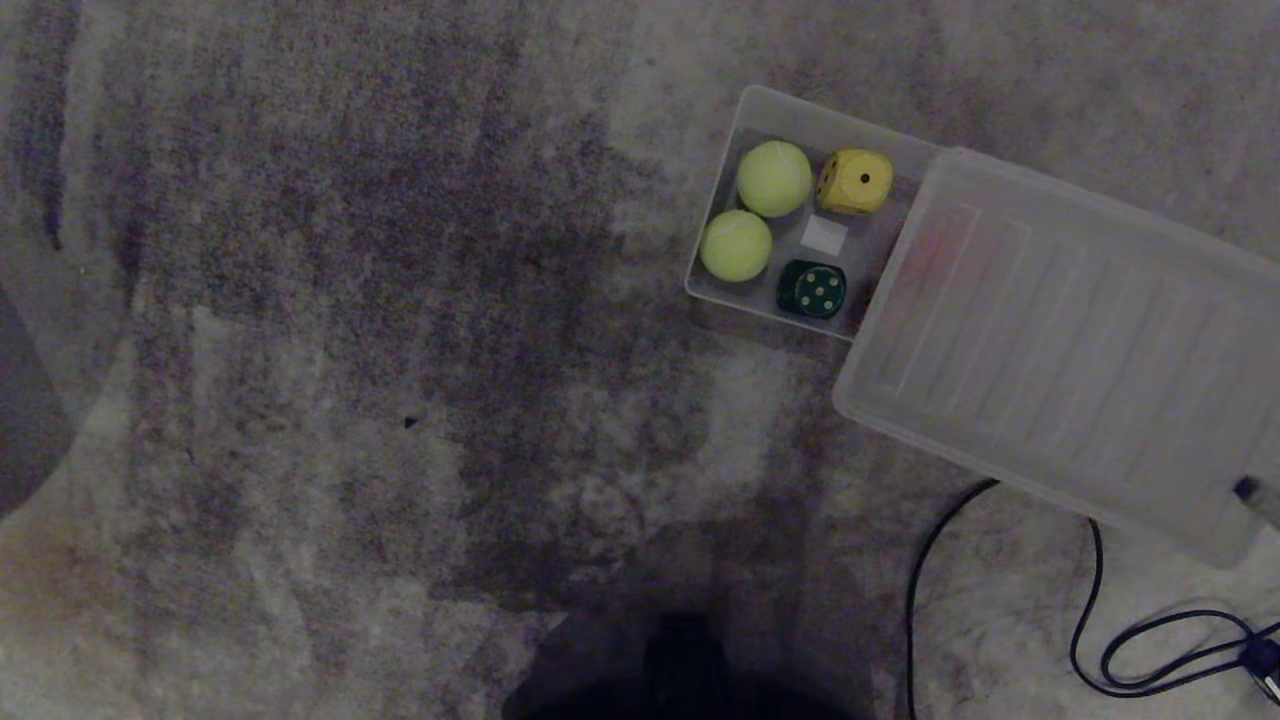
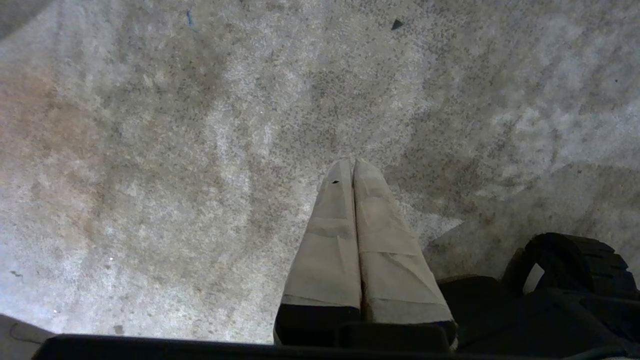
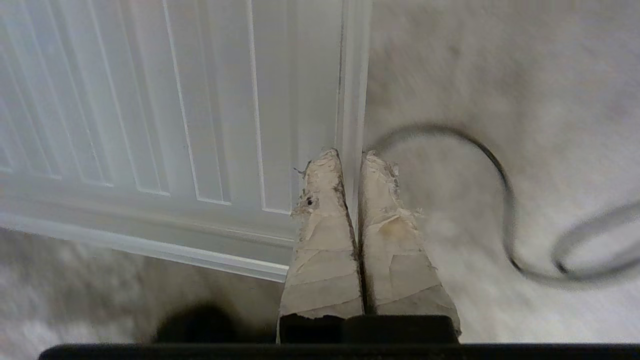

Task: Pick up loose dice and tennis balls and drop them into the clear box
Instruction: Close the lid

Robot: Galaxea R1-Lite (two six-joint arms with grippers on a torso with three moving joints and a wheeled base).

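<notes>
Clear box (image 1: 722,200) sits on the carpet (image 1: 350,350), upper right of centre in the head view, with its right part covered by the ribbed lid (image 1: 1070,350) held tilted over it. Inside the open part: two tennis balls (image 1: 774,178) side by side along the left wall, second one (image 1: 736,245) nearer the robot; yellow die (image 1: 856,181) just right of the far ball; dark green die (image 1: 811,289) near the front wall, just right of the near ball; small white label (image 1: 824,235) between the dice. A faint reddish blur shows through the lid edge, can't tell what it is. No loose dice or balls seen on the carpet. Black cable (image 1: 1090,600) loops on the carpet at lower right. Right gripper (image 3: 350,162) hangs over the lid's rim by the cable, taped fingers (image 3: 325,225) pressed together, holding the lid by its rim. Left gripper (image 2: 354,165) over bare carpet, fingers (image 2: 330,240) closed together, empty.
</notes>
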